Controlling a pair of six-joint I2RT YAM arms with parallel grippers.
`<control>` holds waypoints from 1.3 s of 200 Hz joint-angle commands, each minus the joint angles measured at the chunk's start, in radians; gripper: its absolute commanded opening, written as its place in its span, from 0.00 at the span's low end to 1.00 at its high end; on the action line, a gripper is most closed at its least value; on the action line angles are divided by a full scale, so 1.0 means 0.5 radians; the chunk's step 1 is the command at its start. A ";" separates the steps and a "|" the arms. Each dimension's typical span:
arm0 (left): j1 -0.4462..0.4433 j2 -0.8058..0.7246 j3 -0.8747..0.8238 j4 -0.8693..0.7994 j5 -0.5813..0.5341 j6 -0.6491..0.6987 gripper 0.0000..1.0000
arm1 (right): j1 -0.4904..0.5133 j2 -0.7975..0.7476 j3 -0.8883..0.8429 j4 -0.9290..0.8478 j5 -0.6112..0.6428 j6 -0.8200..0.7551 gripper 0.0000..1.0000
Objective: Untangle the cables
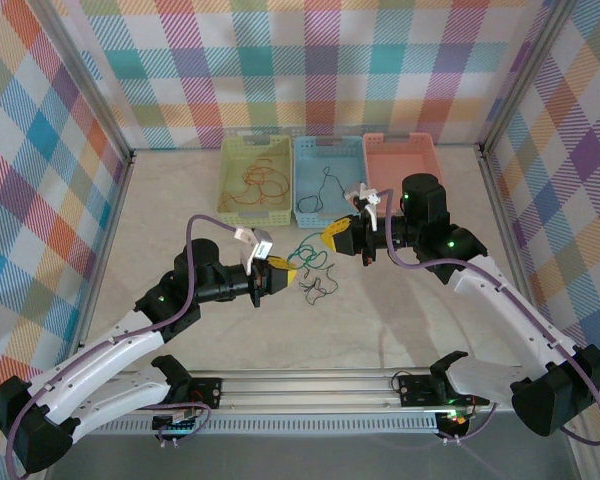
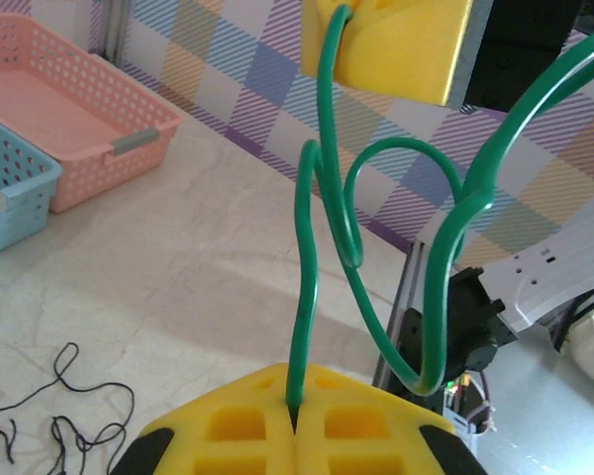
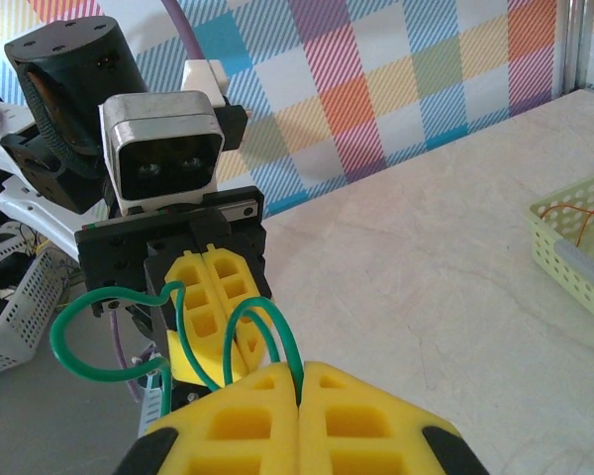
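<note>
A green cable [image 1: 310, 252] hangs in loops between my two grippers above the middle of the table. My left gripper [image 1: 288, 272] is shut on one part of it, and the green strand [image 2: 312, 247] rises from the closed yellow pads [image 2: 238, 426]. My right gripper [image 1: 330, 238] is shut on another part, where the green loop [image 3: 277, 332] enters its closed pads [image 3: 366, 416]. A black cable [image 1: 318, 288] lies tangled on the table just below them, and the left wrist view has the black cable [image 2: 69, 396] at lower left. An orange cable [image 1: 255, 180] sits in the yellow-green basket.
Three baskets stand in a row at the back: yellow-green [image 1: 228, 150], blue [image 1: 356, 175] with a black strand [image 1: 325, 190] inside, and pink [image 1: 400, 160]. Checkered walls enclose the table. The arms' rail runs along the near edge [image 1: 310, 385].
</note>
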 commanded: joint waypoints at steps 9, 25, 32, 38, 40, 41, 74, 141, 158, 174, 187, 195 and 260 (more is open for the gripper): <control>-0.022 -0.104 0.042 -0.082 -0.207 -0.027 0.00 | -0.020 -0.044 -0.036 0.046 0.140 -0.036 0.00; -0.024 -0.172 0.029 -0.191 -0.379 -0.081 0.00 | -0.037 -0.088 -0.067 0.072 0.333 -0.019 0.00; -0.024 -0.203 0.026 -0.259 -0.458 -0.105 0.00 | -0.054 -0.115 -0.095 0.112 0.424 0.005 0.00; -0.023 -0.230 0.025 -0.329 -0.541 -0.129 0.00 | -0.072 -0.143 -0.127 0.159 0.490 0.033 0.00; -0.024 -0.241 0.025 -0.352 -0.571 -0.141 0.00 | -0.082 -0.156 -0.144 0.183 0.518 0.051 0.00; -0.024 -0.244 0.027 -0.364 -0.587 -0.144 0.00 | -0.082 -0.156 -0.144 0.183 0.518 0.051 0.00; -0.020 -0.357 0.052 -0.809 -1.039 -0.268 0.00 | -0.245 -0.313 -0.334 0.418 0.827 0.239 0.00; -0.012 -0.705 0.028 -1.253 -1.725 -0.387 0.00 | -0.757 -0.644 -0.701 0.606 1.342 0.582 0.00; -0.007 -0.820 0.009 -1.244 -1.719 -0.390 0.00 | -0.883 -0.657 -0.755 0.633 1.311 0.672 0.00; -0.007 -0.906 0.001 -1.223 -1.675 -0.383 0.00 | -0.950 -0.640 -0.782 0.660 1.267 0.747 0.00; -0.009 -0.939 -0.002 -1.200 -1.626 -0.371 0.00 | -0.975 -0.625 -0.807 0.694 1.243 0.782 0.00; -0.009 -0.951 -0.002 -1.182 -1.596 -0.367 0.00 | -0.985 -0.615 -0.815 0.712 1.241 0.808 0.00; -0.009 -0.881 0.040 -0.974 -1.226 -0.269 0.00 | -0.996 -0.498 -0.786 0.803 0.771 0.747 0.04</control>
